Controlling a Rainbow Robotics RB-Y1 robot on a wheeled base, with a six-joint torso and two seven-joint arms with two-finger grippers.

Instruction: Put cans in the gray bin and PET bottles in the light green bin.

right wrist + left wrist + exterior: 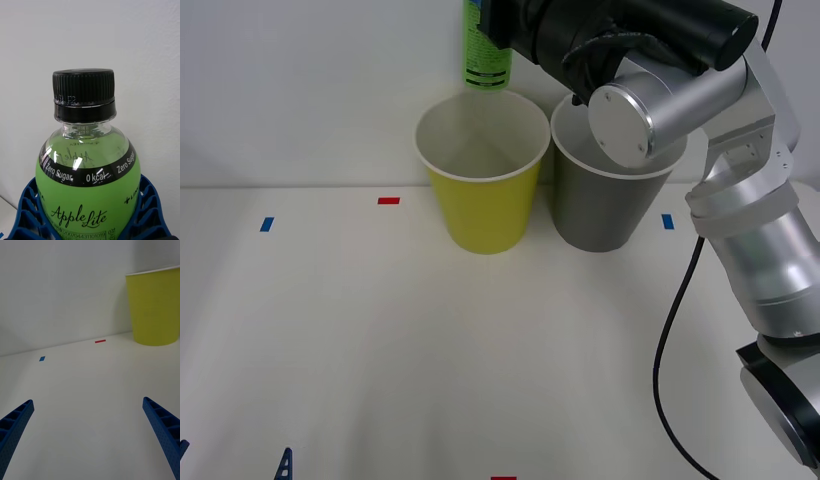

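One PET bottle (88, 187) hangs clamped in right jaws above two bins; left jaws gape apart.

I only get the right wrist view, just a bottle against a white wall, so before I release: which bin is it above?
Observer: In the front view the PET bottle, held by the right gripper, hangs above the light green bin, seemingly near its far rim.
Operator: Where is the gray bin?
Observer: The gray bin stands right beside the green one, on the robot's right, partly under the right arm.
Operator: Is the left arm in the way?
Observer: No. The left gripper is open, low over the table, well short of the bins.
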